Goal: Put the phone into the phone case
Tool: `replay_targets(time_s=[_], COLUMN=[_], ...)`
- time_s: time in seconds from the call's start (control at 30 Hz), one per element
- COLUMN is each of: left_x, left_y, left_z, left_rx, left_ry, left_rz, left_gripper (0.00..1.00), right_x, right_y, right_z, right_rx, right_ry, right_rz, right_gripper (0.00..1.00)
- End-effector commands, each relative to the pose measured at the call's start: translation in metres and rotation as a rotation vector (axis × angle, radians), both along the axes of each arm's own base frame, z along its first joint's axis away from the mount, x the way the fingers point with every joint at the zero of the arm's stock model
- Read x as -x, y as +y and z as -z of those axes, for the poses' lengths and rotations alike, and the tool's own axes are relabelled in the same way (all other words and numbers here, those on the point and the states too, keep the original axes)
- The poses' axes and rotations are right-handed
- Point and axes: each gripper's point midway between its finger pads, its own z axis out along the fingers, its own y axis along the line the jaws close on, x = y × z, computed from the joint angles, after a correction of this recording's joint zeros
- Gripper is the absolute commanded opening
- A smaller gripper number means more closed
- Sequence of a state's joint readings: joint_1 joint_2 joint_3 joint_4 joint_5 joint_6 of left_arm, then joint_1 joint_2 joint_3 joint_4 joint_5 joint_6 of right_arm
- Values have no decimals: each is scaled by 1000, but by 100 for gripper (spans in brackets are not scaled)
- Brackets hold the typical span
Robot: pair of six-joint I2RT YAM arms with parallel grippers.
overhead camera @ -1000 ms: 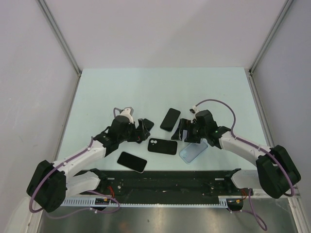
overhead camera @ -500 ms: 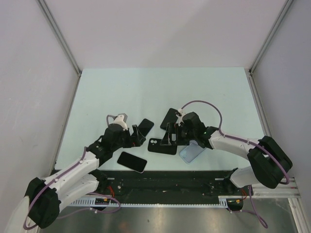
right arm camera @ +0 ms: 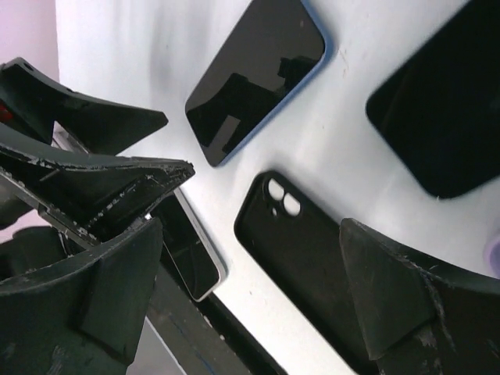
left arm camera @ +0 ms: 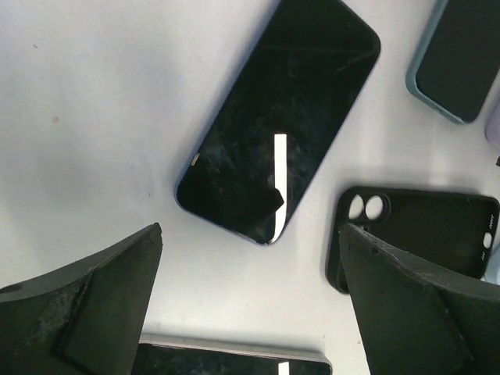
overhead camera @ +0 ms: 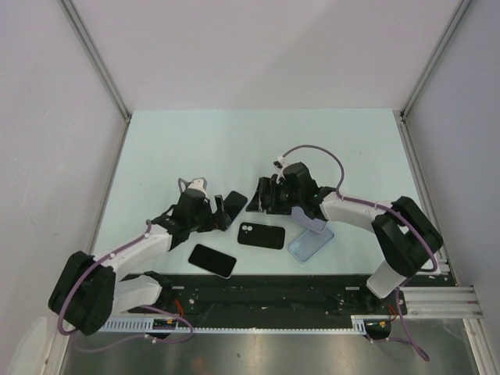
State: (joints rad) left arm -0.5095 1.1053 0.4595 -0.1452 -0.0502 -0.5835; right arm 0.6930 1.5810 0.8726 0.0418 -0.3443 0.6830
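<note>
Pale green table (overhead camera: 234, 141) sits between plain grey walls, and both arms reach out over its near half. Our left gripper (overhead camera: 222, 212) is spread wide and holds nothing. Our right gripper (overhead camera: 261, 197) is spread wide too, with nothing in it. The two are near each other.

Several phones and cases lie flat, close together. The dark phone (left arm camera: 277, 125) with the blue edge lies screen up under our left fingers, and they do not touch it. The black case (overhead camera: 261, 234) lies just beside it. A clear case (overhead camera: 311, 244) is to the right of that, and a second phone (overhead camera: 212, 260) is by the front edge. Two small round holes (left arm camera: 366, 207) show at the black case's corner.

We think we could grab the wrong phone, because so many look alike. Our grippers could bump, being so near. The flat phone could slip from our fingers, and the case could slide away when we push.
</note>
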Motion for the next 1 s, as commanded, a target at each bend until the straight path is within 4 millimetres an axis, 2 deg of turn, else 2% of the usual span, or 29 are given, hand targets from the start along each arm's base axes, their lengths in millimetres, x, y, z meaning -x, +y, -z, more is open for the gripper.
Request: replay_targets(time_s=[0.0, 0.07, 0.1, 0.2, 0.23, 0.3, 0.33, 0.4, 0.47, 0.63, 0.67, 0.7, 0.83, 0.97], left_x=[-31, -37, -41, -52, -54, -58, -59, -60, -60, -49, -53, -44, -31, -26], left_y=[3, 7, 8, 13, 13, 13, 14, 9, 5, -7, -12, -16, -29, -42], left_z=[-16, -15, -14, -13, -8, -6, -1, 3, 10, 21, 14, 17, 12, 1], left_rx=[-35, -48, -58, -85, -95, -106, -109, -96, -86, -24, 9, 44, 157, 259], left_ry=[-46, -44, -40, -47, -36, -41, -29, -20, -5, 32, -7, 5, -4, -19], left_rz=[-17, -28, -26, -30, -25, -21, -18, 2, 17, 69, 78, 97, 122, 133], left_gripper=[100, 100, 100, 100, 100, 100, 99, 98, 97, 94, 93, 93, 90, 88], right_x=[-35, -42, -46, -59, -61, -68, -68, -71, -73, -82, -83, -83, -83, -82], right_y=[22, 30, 33, 43, 45, 54, 57, 65, 70, 79, 79, 80, 89, 101], right_z=[-11, -16, -7, -4, 10, 10, 25, 28, 43, 56, 60, 62, 63, 61], right_rx=[-99, -144, -145, -162, -150, -183, -178, -205, -202, -188, -182, -179, -180, -178], right_ry=[-23, -8, 5, 23, 53, 73, 108, 116, 154, 166, 173, 177, 175, 174], right_rz=[13, 17, 20, 42, 50, 57, 61, 60, 79, 100, 101, 100, 88, 68], right_gripper=[100, 100, 100, 100, 100, 100, 100, 100, 100, 100, 100, 100, 100, 100])
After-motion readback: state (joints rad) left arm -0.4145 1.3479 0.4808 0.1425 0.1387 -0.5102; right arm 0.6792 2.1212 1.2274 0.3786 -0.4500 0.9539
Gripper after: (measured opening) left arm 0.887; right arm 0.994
